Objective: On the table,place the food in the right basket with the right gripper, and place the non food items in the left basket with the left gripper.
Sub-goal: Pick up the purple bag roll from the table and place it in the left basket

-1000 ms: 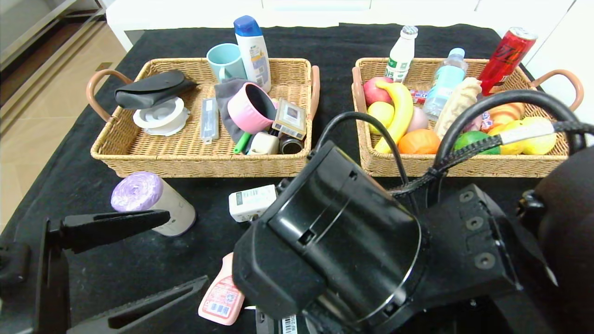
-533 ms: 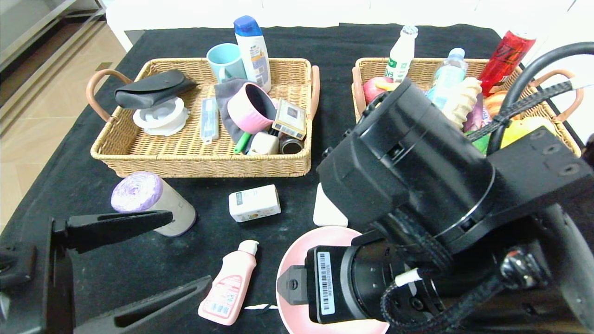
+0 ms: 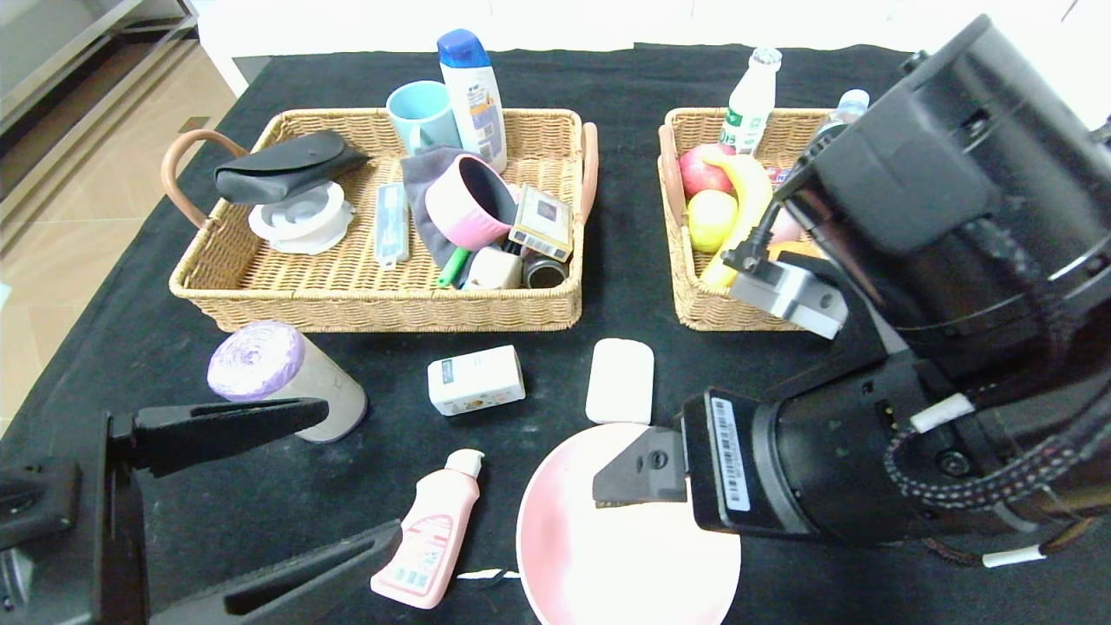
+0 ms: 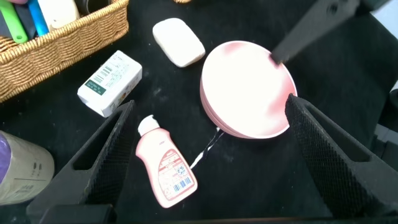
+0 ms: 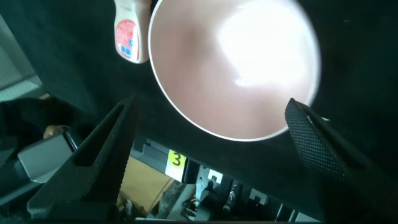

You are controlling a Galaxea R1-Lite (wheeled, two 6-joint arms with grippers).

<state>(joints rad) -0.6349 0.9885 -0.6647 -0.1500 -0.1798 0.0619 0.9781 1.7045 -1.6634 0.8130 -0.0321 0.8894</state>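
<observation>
The right gripper [image 5: 205, 149] hangs over the pink bowl [image 3: 629, 529] at the near edge of the table [image 3: 130, 347], its fingers spread wide and holding nothing; in the head view one fingertip [image 3: 638, 473] shows above the bowl's rim. The left gripper [image 3: 260, 486] waits raised at the near left, jaws wide apart and empty, just beside the grey roll [image 3: 282, 378] with the purple end. The pink bottle [image 3: 430, 538] lies flat between the left gripper and the bowl. The small white box [image 3: 476, 379] rests in front of the left basket [image 3: 373, 299], and the plain white bar [image 3: 620, 380] sits just beside it, close to the bowl's far rim. The right basket [image 3: 694, 299] is partly hidden by the right arm; a banana [image 3: 745, 195] and an apple [image 3: 701, 169] show inside. Whether the orange fruit is in there cannot be told
</observation>
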